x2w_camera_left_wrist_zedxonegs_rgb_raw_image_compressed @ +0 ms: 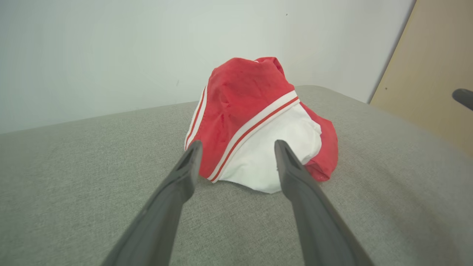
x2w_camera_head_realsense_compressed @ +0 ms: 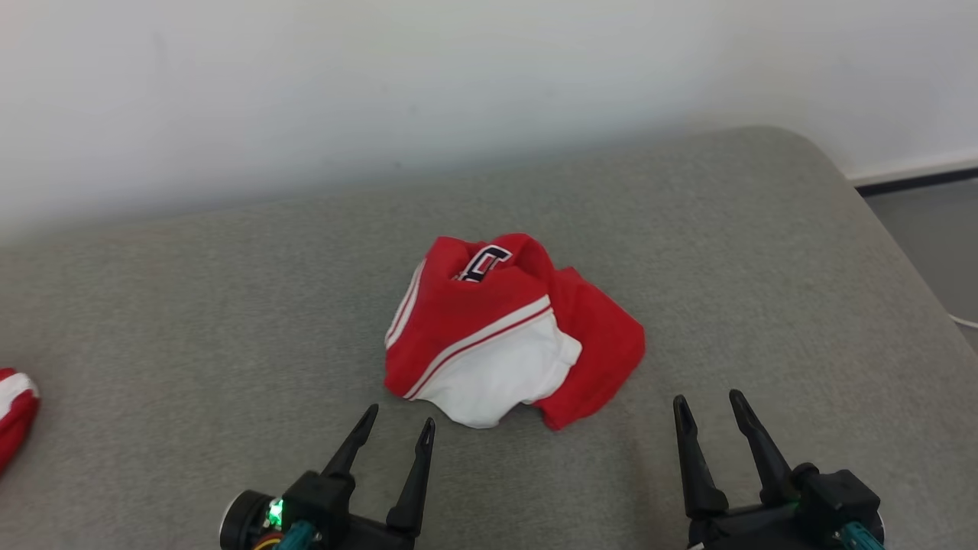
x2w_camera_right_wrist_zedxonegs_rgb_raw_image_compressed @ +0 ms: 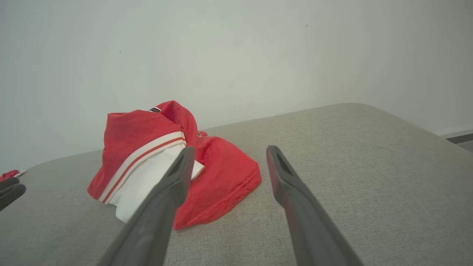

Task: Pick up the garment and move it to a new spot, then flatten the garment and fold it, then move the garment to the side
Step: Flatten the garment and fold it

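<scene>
A crumpled red and white garment (x2w_camera_head_realsense_compressed: 504,332) with white stripes and a dark printed mark lies in a heap at the middle of the grey cushioned surface (x2w_camera_head_realsense_compressed: 229,305). My left gripper (x2w_camera_head_realsense_compressed: 399,424) stands open just in front of its near left edge, nothing between the fingers. In the left wrist view the garment (x2w_camera_left_wrist_zedxonegs_rgb_raw_image_compressed: 255,122) rises right beyond the open left gripper (x2w_camera_left_wrist_zedxonegs_rgb_raw_image_compressed: 238,146). My right gripper (x2w_camera_head_realsense_compressed: 707,405) is open too, to the right of the heap and apart from it. The right wrist view has the garment (x2w_camera_right_wrist_zedxonegs_rgb_raw_image_compressed: 173,162) left of the right gripper (x2w_camera_right_wrist_zedxonegs_rgb_raw_image_compressed: 229,151).
Another red and white cloth (x2w_camera_head_realsense_compressed: 14,409) lies at the surface's far left edge. A pale wall (x2w_camera_head_realsense_compressed: 382,92) runs behind. The surface drops off at the right, where floor (x2w_camera_head_realsense_compressed: 928,229) and a thin white cable (x2w_camera_head_realsense_compressed: 964,321) show. A beige panel (x2w_camera_left_wrist_zedxonegs_rgb_raw_image_compressed: 432,74) stands to the right.
</scene>
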